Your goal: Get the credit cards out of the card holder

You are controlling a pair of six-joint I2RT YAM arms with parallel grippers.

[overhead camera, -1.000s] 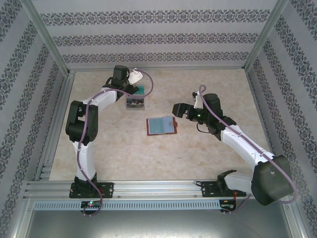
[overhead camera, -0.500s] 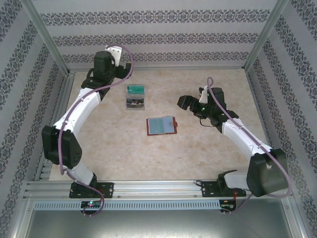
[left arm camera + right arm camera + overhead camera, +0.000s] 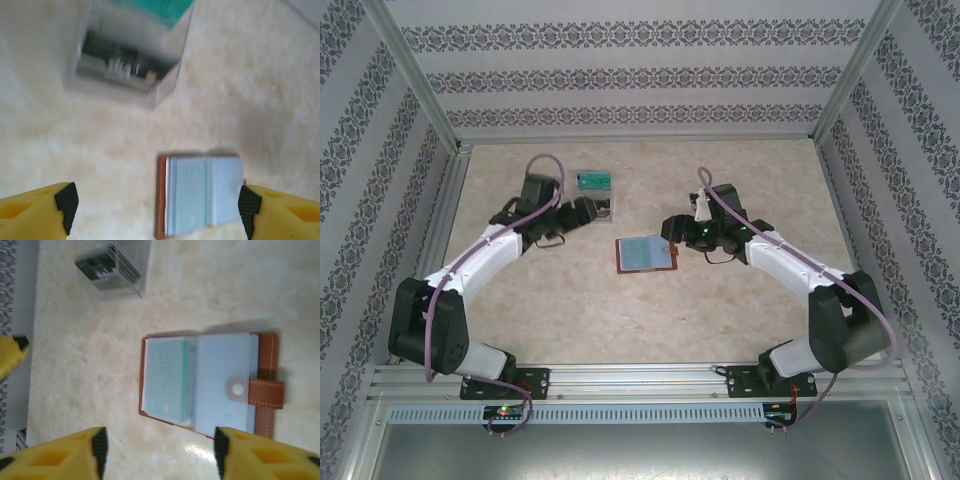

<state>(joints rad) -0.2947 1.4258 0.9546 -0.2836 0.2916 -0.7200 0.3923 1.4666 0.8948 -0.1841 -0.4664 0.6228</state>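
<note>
Well, the right gripper [image 3: 160,447] hangs with its yellow fingers [image 3: 60,455] held apart and nothing between them. Ahead of its tips, the card holder [image 3: 200,382] lies open and flat on the pale table [image 3: 90,365]. A brown leather border frames the grey-blue pockets. A greenish card sits in one pocket, and a leather strap with a snap lies across the other half. From above, this gripper is just to the right of the card holder, at the strap side, and I cannot tell whether it touches.

The left gripper [image 3: 158,210] is spread wide too and is empty, its black-tipped fingers [image 3: 30,215] standing either side of the card holder in its own wrist view. From above, it sits to the far left of the card holder and clear of it. Right beside this gripper, beyond the card holder's far left corner, stands a clear box [image 3: 125,65] with a teal card [image 3: 592,180] at its far end.
</note>
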